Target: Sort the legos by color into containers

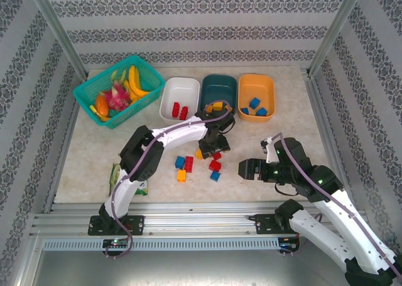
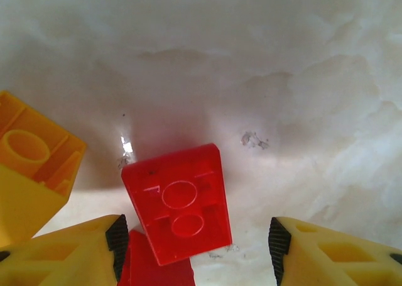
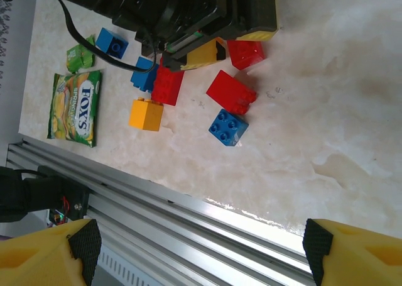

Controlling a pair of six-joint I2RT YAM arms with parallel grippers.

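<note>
- While your left gripper (image 2: 198, 241) sits low over the table (image 2: 295, 72), its jaws are spread on either side of a red lego (image 2: 179, 204). That brick lies flat, at least one pad is clear of it, and nothing is pinched.
- You have a yellow lego (image 2: 31, 166) lying close beside that red one.
- Your right gripper (image 3: 201, 245) is spread wide and empty, near the table's front edge and off to the side of the loose bricks.
- You can see a small cluster of loose legos (image 1: 188, 165) in red, blue and yellow at mid-table, around the left gripper.
- Your containers stand in a row at the far edge:
  - the white tub (image 1: 182, 88) holds red bricks
  - the dark teal tub (image 1: 220, 85) holds yellow
  - the orange tub (image 1: 260, 85) holds blue
- A green sweet packet (image 3: 76, 107) lies near the front left.
</note>
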